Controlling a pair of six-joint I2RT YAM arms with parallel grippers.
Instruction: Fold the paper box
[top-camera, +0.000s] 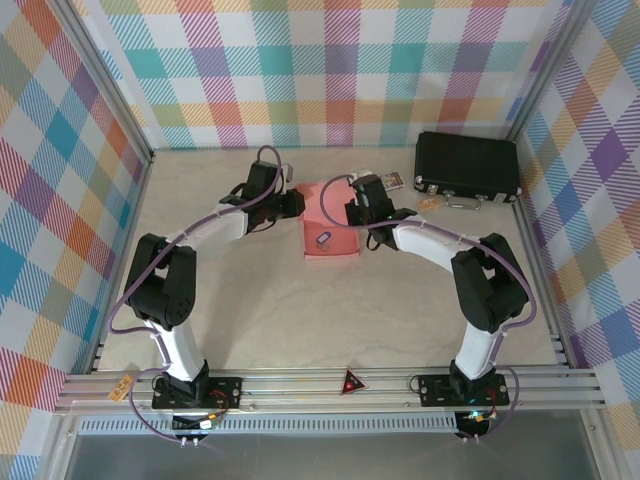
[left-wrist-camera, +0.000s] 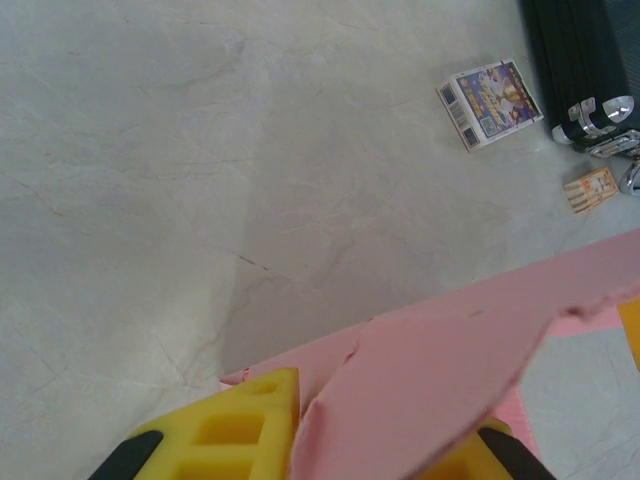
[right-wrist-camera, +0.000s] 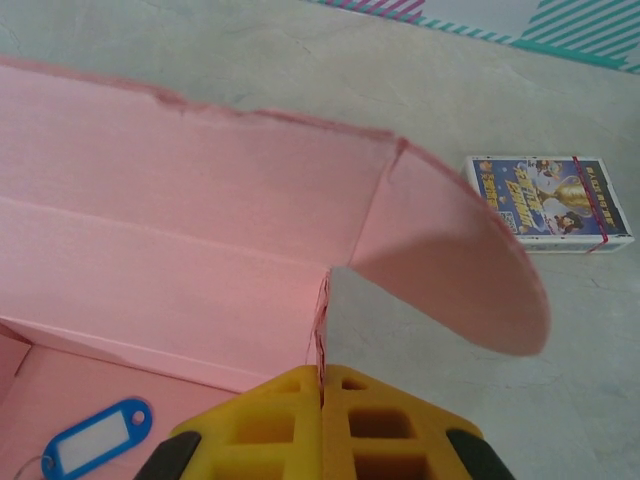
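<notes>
The salmon-pink thin-card paper box (top-camera: 338, 246) sits open-topped on the pale stone-look table (top-camera: 300, 320), between my two grippers. My right gripper (right-wrist-camera: 322, 378): jaws pressed together, pinching an edge-on wall of the box at its corner. My left gripper (left-wrist-camera: 385, 415): yellow fingers (left-wrist-camera: 245, 420) flank a raised pink flap; I cannot tell whether they clamp it. A blue plastic key tag (right-wrist-camera: 95, 440) lies inside the box.

A black case (top-camera: 467, 167) lies near a small printed card pack (left-wrist-camera: 490, 103).
</notes>
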